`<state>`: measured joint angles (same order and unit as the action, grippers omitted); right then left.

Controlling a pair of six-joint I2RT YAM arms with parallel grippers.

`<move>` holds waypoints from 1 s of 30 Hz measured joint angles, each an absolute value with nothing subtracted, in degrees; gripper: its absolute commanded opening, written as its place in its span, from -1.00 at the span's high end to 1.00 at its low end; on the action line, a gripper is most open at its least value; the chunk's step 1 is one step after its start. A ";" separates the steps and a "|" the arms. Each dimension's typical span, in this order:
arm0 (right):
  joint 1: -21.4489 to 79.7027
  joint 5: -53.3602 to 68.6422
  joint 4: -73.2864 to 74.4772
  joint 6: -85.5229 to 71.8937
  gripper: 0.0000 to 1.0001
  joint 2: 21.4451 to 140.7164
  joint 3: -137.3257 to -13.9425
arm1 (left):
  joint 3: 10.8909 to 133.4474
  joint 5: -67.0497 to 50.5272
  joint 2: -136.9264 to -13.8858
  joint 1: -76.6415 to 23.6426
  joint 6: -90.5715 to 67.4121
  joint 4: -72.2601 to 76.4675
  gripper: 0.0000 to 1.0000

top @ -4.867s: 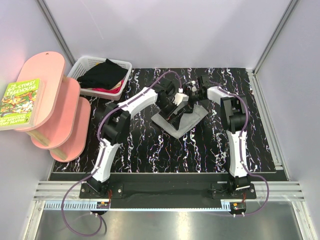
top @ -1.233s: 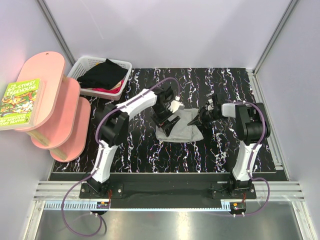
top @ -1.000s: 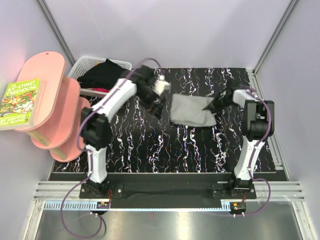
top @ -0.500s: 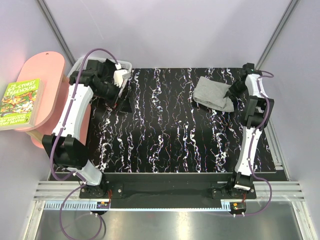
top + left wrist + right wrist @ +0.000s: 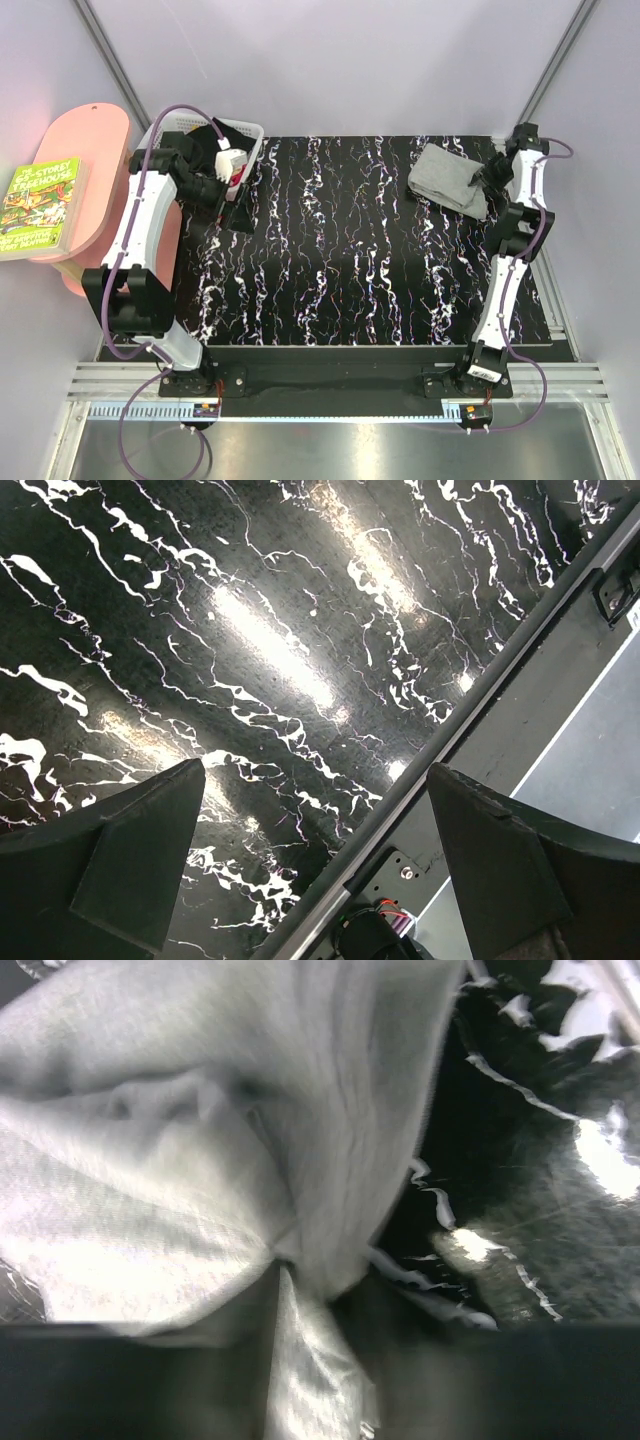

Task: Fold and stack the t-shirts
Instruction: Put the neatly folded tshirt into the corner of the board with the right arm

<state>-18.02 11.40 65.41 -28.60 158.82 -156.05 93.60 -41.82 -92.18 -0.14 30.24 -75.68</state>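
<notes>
From above, my right claw (image 5: 489,176) sits at the far right corner of the black white-veined worktop (image 5: 340,250), against the folded light heather-grey cloth t-shirt (image 5: 447,177). Only its wrist view shows cloth being let go. The left wrist view shows my left claw (image 5: 315,772) spread wide over worktop. Overhead adds the black cloth t-shirt (image 5: 200,140) in the white plastic lattice basket (image 5: 250,128).

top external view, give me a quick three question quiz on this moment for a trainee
1. True or false: the grey t-shirt lies at the far right corner of the table.
2. The left gripper is: A shut on cloth, B open and empty, C shut on a book.
3. Fill in: the black t-shirt sits in the white ____.

Key: 1 true; 2 B; 3 basket.
</notes>
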 measured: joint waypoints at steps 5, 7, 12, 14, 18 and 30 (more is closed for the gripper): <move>-18.57 12.21 63.66 -26.74 -0.99 158.76 -157.53 | 93.60 -42.39 -92.47 0.75 30.44 -75.85 -0.98; -18.59 12.45 63.51 -26.06 -0.99 158.76 -157.88 | 93.60 -42.74 -92.86 0.99 30.44 -75.90 -0.98; -18.65 9.74 63.99 -25.67 -0.99 157.64 -157.25 | 93.60 -43.55 -93.73 1.04 30.44 -76.01 -0.98; -18.72 7.14 64.88 -25.67 -0.99 155.87 -156.16 | 93.60 -43.88 -93.76 1.04 30.44 -76.03 -0.98; -18.74 0.64 66.50 -25.78 -0.99 149.71 -153.80 | 93.60 -44.31 -93.76 1.04 30.44 -76.29 -0.98; -9.08 6.44 63.61 -26.89 -0.99 137.75 -146.74 | 93.62 -44.73 -93.73 1.04 30.44 -76.47 -0.98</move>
